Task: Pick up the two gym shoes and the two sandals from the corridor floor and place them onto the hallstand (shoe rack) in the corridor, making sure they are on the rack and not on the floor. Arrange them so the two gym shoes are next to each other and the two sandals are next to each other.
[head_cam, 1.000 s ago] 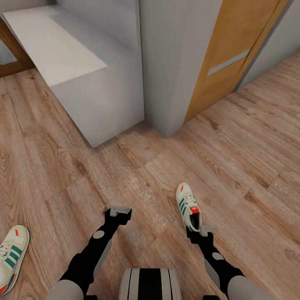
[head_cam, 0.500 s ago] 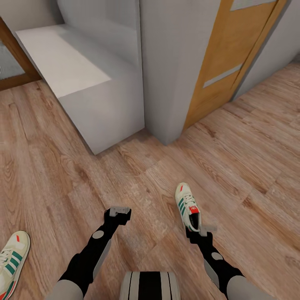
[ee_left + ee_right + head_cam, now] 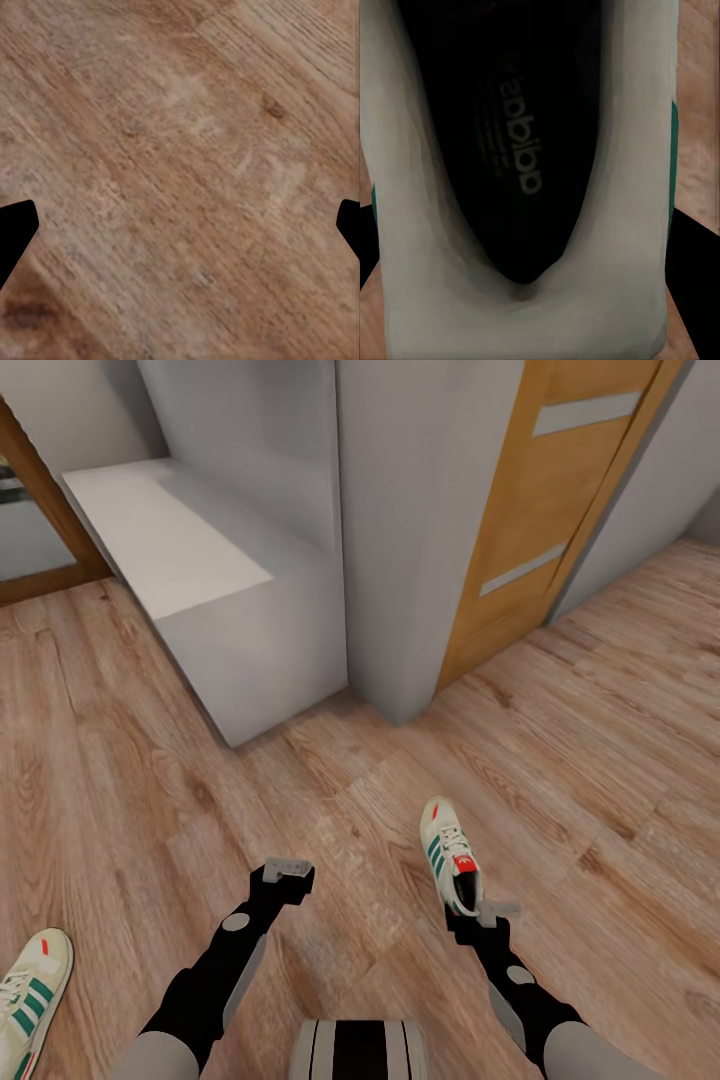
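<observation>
My right gripper (image 3: 470,908) is shut on the heel of one cream-white gym shoe (image 3: 450,852), which hangs above the corridor floor (image 3: 560,780) with its toe pointing away from me. In the right wrist view the shoe's dark insole (image 3: 525,150) lies close up between the fingers. The other gym shoe (image 3: 28,985) lies on the floor at the lower left edge. My left gripper (image 3: 288,870) is open and holds nothing, with bare planks under it (image 3: 180,229). The pale grey hallstand (image 3: 170,545) stands ahead on the left, a low bench with a tall panel behind. The two sandals are out of view.
A grey wall corner (image 3: 420,520) juts out beside the hallstand. An orange-brown door (image 3: 540,530) stands to its right. A dark wood frame (image 3: 40,510) shows at the far left. Open floor stretches to the right.
The whole picture has shifted: the hallstand, door and floor shoe sit lower in view, so the camera has moved. Both arms keep their pose and the right one still grips the shoe.
</observation>
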You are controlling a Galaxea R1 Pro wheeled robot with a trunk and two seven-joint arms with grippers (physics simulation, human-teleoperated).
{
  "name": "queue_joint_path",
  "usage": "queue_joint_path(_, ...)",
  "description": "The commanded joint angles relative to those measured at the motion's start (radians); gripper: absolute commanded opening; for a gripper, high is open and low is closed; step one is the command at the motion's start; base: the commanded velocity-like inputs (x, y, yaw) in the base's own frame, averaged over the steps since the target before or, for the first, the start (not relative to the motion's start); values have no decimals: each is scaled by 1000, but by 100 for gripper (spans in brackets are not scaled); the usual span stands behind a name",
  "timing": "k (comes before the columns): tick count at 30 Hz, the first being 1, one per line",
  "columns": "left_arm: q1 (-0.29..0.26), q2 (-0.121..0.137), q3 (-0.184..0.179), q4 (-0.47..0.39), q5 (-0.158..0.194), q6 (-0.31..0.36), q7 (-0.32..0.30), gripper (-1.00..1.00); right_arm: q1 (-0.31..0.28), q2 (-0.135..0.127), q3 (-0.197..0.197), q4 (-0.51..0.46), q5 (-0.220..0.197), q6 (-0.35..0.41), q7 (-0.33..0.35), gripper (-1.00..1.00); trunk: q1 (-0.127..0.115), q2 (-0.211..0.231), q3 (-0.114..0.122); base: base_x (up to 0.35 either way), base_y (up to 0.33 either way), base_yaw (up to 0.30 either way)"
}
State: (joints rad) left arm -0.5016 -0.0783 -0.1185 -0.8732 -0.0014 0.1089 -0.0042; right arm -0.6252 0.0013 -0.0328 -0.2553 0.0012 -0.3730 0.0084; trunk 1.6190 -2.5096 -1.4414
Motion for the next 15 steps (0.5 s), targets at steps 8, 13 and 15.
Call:
queue_joint_path(8, 0, 0, 0, -1, 0, 8, 0, 100, -1, 0, -3, -1, -4, -3, 0, -100, -4, 2, 30, 0, 0, 0)
queue_joint_path(13, 0, -1, -1, -2, 0, 9, 0, 100, -1, 0, -4, 0, -7, -3, -1, -100, -6, 3, 50, 0, 0, 0)
queue_joint_path(15, 0, -1, -1, -2, 0, 9, 0, 100, -1, 0, -4, 0, -8, -3, -1, -100, -7, 3, 58, 0, 0, 0)
